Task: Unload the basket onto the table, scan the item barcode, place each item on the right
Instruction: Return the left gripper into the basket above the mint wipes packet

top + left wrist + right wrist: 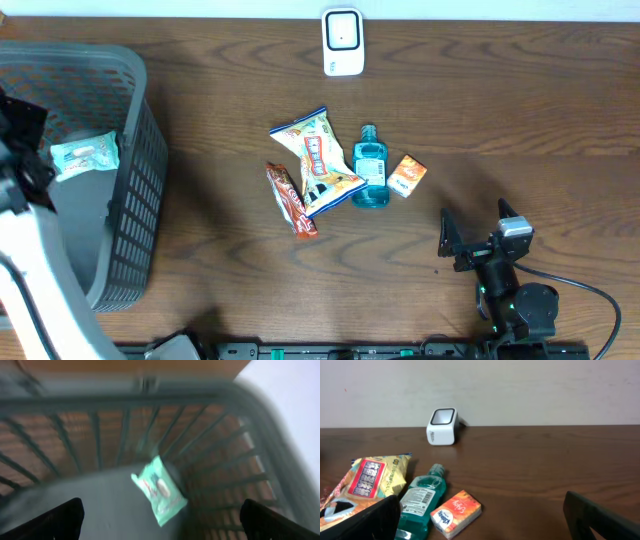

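The white barcode scanner [342,42] stands at the table's far edge, also visible in the right wrist view as the scanner [442,426]. Mid-table lie a yellow snack bag [318,160], a red bar [291,200], a blue mouthwash bottle [369,168] and an orange tissue pack [407,175]. My right gripper [476,225] rests open and empty near the front edge, right of the tissue pack [456,512]. My left gripper [162,525] hangs open over the grey basket [140,150], above a mint-green packet [160,490] lying inside it.
The basket fills the table's left side, and its ribbed walls [125,430] stand below the left gripper. A pale wall runs behind the scanner. Bare brown wood [540,120] lies right of the items.
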Action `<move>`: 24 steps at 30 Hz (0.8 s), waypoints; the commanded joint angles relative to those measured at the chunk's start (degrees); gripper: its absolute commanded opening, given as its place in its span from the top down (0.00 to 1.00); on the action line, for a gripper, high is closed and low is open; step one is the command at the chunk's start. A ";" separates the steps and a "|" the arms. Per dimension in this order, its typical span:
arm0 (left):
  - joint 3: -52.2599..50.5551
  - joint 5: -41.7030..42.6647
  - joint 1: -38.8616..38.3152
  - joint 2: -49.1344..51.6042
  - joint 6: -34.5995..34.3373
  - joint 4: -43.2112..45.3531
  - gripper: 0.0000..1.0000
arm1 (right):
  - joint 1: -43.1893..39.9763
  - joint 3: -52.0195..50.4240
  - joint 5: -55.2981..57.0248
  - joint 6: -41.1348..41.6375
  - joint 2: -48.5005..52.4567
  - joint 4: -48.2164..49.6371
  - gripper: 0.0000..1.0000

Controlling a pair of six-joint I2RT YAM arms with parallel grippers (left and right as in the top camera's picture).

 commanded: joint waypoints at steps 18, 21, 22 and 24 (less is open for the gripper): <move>0.31 14.88 3.41 28.96 -9.92 2.58 0.00 | 0.35 -0.07 0.33 -0.52 -0.31 -0.24 0.01; 0.31 14.88 3.41 31.50 -9.90 3.63 0.00 | 0.35 -0.07 0.33 -0.52 -0.31 -0.24 0.01; 0.31 14.88 3.41 32.33 -9.90 4.09 0.00 | 0.35 -0.07 0.33 -0.52 -0.31 -0.22 0.01; 0.31 14.88 3.41 33.46 -9.86 4.66 0.00 | 0.35 -0.07 0.33 -0.52 -0.31 -0.22 0.01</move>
